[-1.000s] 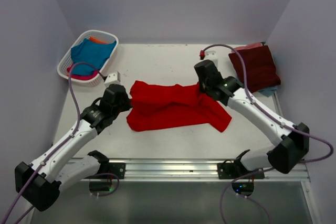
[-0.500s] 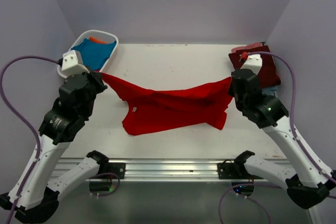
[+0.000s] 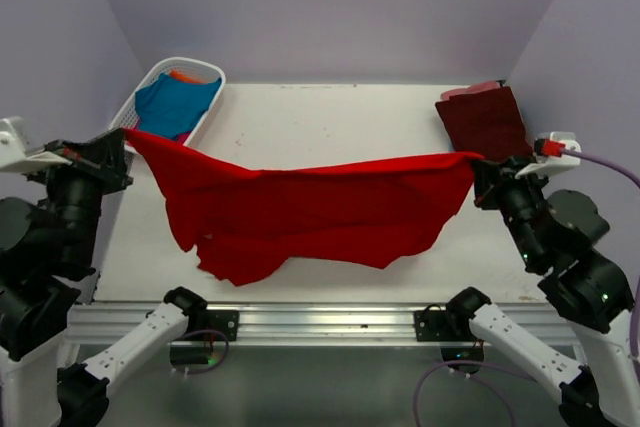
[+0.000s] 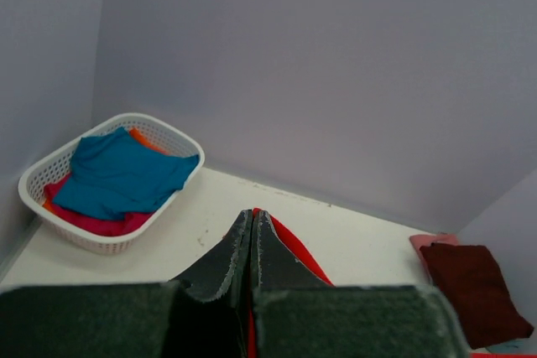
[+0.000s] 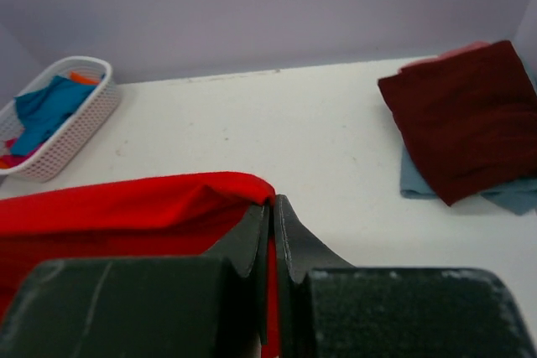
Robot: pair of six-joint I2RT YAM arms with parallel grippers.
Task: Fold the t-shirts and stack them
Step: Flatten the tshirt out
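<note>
Both arms have swung up and outward over the last second, hauling the red t-shirt [image 3: 310, 212] from a crumpled heap at mid-table into a broad sheet strung between them. At the left, the left gripper [image 3: 118, 143] is pinched tight on one top corner of the cloth, just in front of the basket [image 3: 128, 119]; its wrist view shows the two pads pressed together with a sliver of red between them. On the opposite side the right gripper [image 3: 481, 169] is likewise clamped on the other top corner, near the folded pile. The garment's upper edge sags a little in the middle, and its lower folds hang bunched toward the near edge of the table [image 3: 320, 117]; whether they brush the surface cannot be told. Progress looks partial: at the far right corner a maroon t-shirt [image 3: 487, 119] lies neatly folded on top of a pale blue t-shirt [image 5: 503, 194], so a stack appears to have been started. This red one is only spread out, not yet folded, and by the look of it must be laid flat, folded and carried to the pile. Waiting in the white lattice basket are a teal t-shirt [image 3: 175, 97], an orange t-shirt [image 3: 186, 75] and a pink t-shirt [image 4: 92, 225], all loose and unfolded.
</note>
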